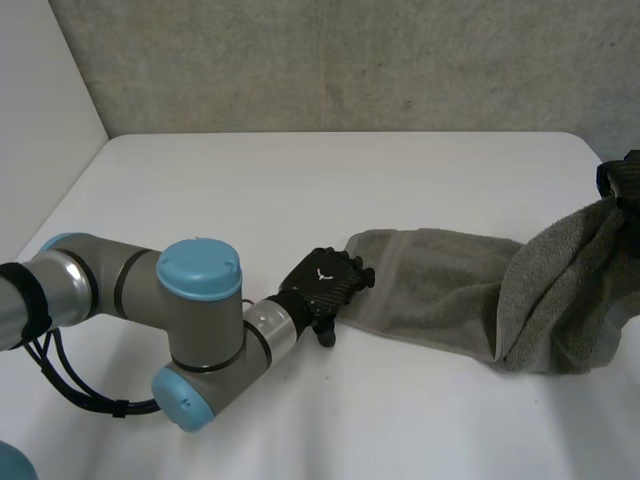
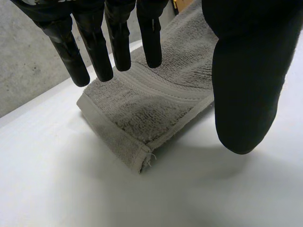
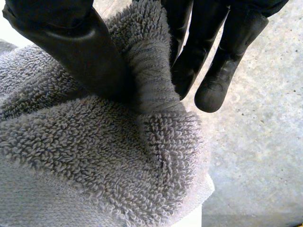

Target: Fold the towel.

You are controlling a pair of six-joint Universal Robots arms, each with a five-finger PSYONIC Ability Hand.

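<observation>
Grey towel point(image 1: 430, 290) drapes from right hand point(image 1: 622, 182) onto table point(image 1: 300, 180).

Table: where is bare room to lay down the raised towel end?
Free: the table between towel and back wall, and the near strip beside the left arm. Crowded: the left hand at the towel's flat end, the right hand pinching the raised end.

Left arm point(image 1: 200, 330) bent low, my forearm reaching forward. Left hand point(image 1: 325, 285) palm down, fingers point(image 2: 120, 42) straight, thumb point(image 2: 246, 85) spread wide apart. Right hand point(image 1: 625, 180) raised at far side, pinching the towel point(image 1: 440, 290).
</observation>
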